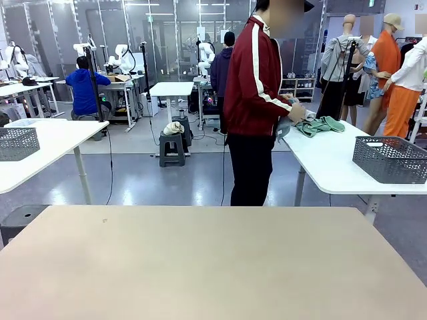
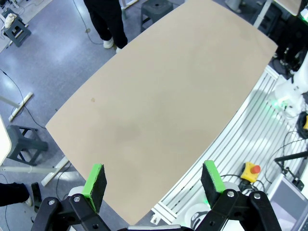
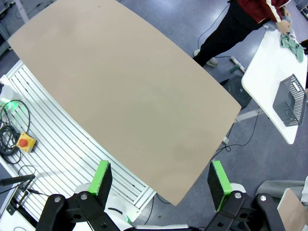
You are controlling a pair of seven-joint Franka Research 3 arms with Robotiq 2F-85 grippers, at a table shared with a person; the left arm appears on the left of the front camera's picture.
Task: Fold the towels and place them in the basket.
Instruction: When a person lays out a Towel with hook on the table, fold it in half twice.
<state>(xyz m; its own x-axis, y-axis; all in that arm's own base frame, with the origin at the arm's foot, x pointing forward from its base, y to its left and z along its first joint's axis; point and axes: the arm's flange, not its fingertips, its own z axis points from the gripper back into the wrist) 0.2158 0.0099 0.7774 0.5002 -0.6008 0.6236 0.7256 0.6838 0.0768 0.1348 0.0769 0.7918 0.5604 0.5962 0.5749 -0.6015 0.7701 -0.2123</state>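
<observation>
On the far right, on a white desk, the dark grey mesh basket stands upright near that desk's right end. It is well apart from a heap of sea-green cloth lying at the desk's far left corner. Just left of that heap a person in a dark red jacket with white sleeve stripes stands side-on to the desk. Both hands are at its edge on a pale blue-grey cloth; whether it is a towel cannot be told.

Nearer, the wide tan desk lies bare between the person and the robot.

A second dark mesh basket sits on another white desk at the far left.

The left jaws are released, their green pads spread wide over the tan desk's near edge and gripping nothing.

The right jaws are likewise released, pads far apart above that same near edge.

A yellow emergency-stop box with a red button lies on the ribbed base below.
</observation>
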